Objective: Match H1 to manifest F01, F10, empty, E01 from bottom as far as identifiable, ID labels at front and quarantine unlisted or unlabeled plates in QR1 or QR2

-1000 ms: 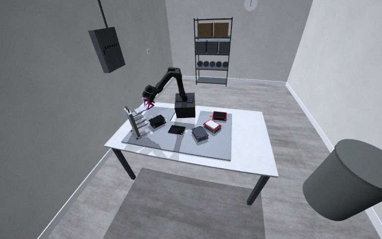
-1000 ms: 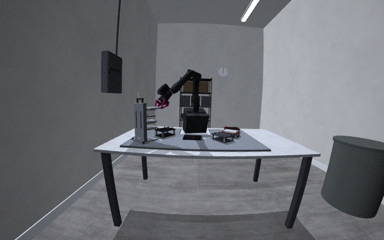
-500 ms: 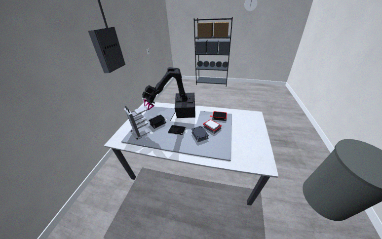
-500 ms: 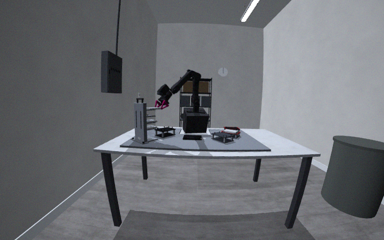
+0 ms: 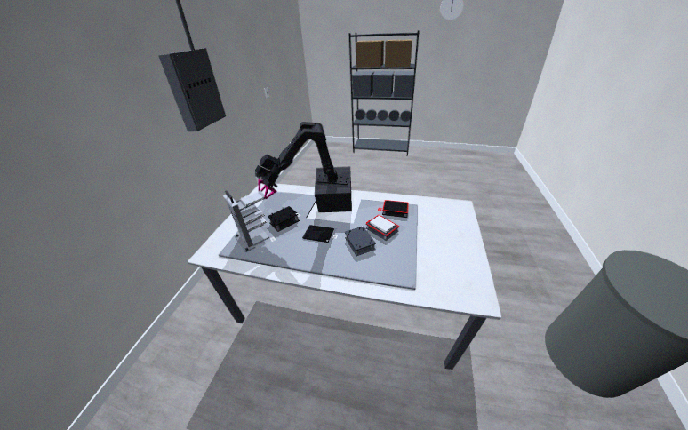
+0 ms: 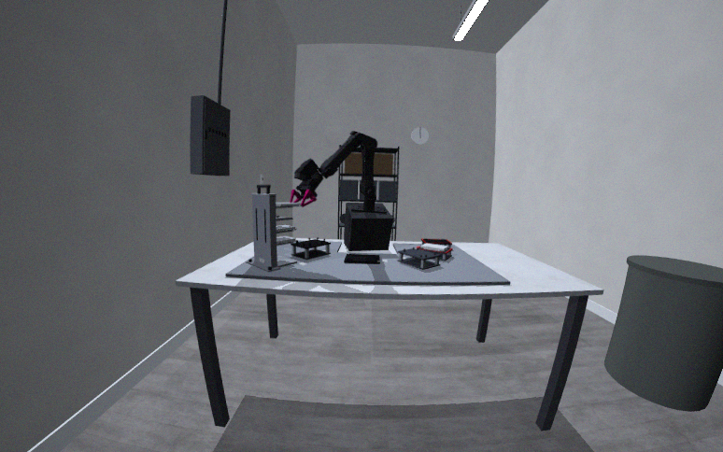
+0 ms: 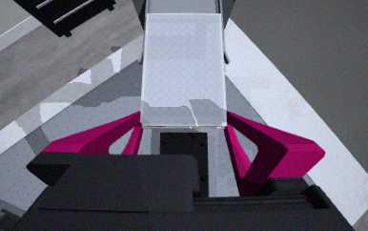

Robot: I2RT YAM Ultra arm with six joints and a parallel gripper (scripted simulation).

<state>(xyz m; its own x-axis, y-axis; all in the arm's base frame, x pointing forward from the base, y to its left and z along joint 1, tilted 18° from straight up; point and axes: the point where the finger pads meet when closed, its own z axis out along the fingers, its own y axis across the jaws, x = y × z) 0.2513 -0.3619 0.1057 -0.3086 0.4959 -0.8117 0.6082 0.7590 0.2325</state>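
My gripper [image 5: 264, 194] [image 6: 297, 203] [image 7: 183, 115] is shut on a clear plate [image 7: 183, 62] at its two front corners, one magenta finger on each long side. The plate is at the top level of the hotel H1 [image 5: 238, 223] [image 6: 263, 229], its far end between the hotel's side rails. No ID label can be read on its near end. Lower in H1, pale plates show on the two lowest levels in the exterior view; the level above them looks bare. Their labels are too small to read. A white plate [image 5: 381, 223] [image 6: 434, 247] sits in a red-rimmed nest.
The other red-rimmed nest [image 5: 395, 207] holds no visible plate. A black raised nest [image 5: 283, 218] [image 6: 310, 247] stands beside H1. A flat black nest [image 5: 318, 233] [image 6: 361, 259] and a dark grey raised nest [image 5: 360, 239] [image 6: 418, 257] stand farther right, on the grey mat [image 5: 385, 268].
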